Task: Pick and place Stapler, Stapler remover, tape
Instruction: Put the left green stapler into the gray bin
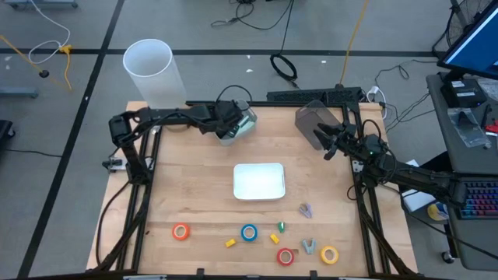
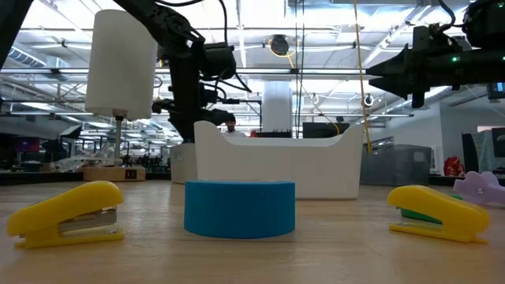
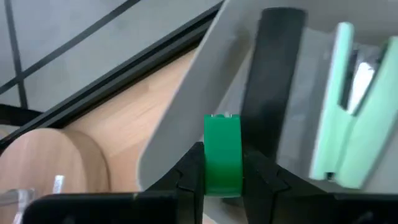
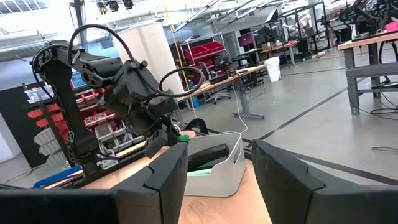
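Observation:
My left gripper point(image 1: 233, 127) hangs over the light grey bin point(image 1: 247, 124) at the table's far side, shut on a small green stapler point(image 3: 222, 155). Inside that bin lie a black item point(image 3: 273, 93) and a mint-green stapler point(image 3: 345, 118). My right gripper point(image 1: 327, 145) is open and touches nothing, beside a dark grey bin point(image 1: 311, 124). Near the near edge lie the orange point(image 1: 180, 231), blue point(image 1: 249, 232), red point(image 1: 285, 256) and yellow point(image 1: 329, 254) tape rolls, flat on the wood. Two small yellow staplers point(image 2: 67, 214) point(image 2: 430, 213) and a green one point(image 1: 281, 226) rest among them. My left gripper pinches the small green stapler between its two fingertips point(image 3: 189, 171), which sit on its two long sides point(image 3: 222, 177). The stapler's end point(image 3: 222, 124) sticks out past the fingertips. It is lifted clear, over the light grey bin's rim point(image 3: 186, 106).
A white tray point(image 1: 259, 180) sits mid-table. A purple remover-like piece point(image 1: 305, 210) and a grey-green one point(image 1: 309, 247) lie toward the table's near right. A tall white cylinder point(image 1: 152, 70) stands at the far left corner. Bare wood lies left of the tray.

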Controlling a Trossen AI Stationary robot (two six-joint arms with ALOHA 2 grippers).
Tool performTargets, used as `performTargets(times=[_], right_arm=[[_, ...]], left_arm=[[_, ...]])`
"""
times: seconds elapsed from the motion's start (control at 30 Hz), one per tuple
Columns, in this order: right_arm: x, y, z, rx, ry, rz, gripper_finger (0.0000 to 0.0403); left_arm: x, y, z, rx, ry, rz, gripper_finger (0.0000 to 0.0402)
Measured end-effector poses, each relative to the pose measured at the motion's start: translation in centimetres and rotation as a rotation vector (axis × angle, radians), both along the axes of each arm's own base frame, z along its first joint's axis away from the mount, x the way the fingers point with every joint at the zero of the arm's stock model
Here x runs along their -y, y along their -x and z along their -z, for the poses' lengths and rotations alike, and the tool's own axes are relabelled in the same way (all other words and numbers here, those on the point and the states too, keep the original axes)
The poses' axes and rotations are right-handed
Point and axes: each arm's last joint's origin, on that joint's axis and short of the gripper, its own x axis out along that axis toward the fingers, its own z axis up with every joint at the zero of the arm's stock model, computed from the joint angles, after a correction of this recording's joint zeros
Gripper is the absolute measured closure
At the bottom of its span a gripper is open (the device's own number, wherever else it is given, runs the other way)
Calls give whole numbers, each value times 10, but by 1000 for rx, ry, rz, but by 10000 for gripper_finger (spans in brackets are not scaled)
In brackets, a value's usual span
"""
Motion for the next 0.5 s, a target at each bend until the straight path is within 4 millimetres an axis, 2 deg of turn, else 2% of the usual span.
performTargets(times=[0.5], right_arm=[[0, 0, 0, 0, 0, 0, 232]], left_arm=[[-15, 7, 7, 1, 83, -5, 320]])
